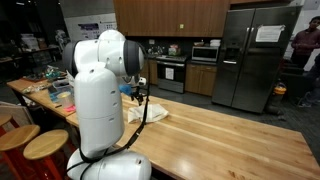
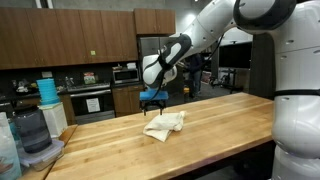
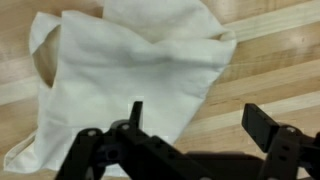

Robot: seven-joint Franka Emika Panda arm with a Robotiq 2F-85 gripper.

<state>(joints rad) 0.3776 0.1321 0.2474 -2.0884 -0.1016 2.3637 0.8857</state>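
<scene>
While the crumpled white cloth [image 2: 165, 125] lies on the wooden table [image 2: 228, 112], my gripper [image 2: 152, 100] hangs just above the cloth, jaws apart and clamping nothing. In the wrist view, bare wood shows beside the cloth's edge.

A long wooden butcher-block table [image 2: 215, 120] carries a crumpled white cloth [image 2: 164, 125] near the frame's centre.

No legible text, sheet [image 1: 268, 33] on the refrigerator [image 1: 245, 70] too small to read, wall poster [image 1: 90, 28] blurred
</scene>
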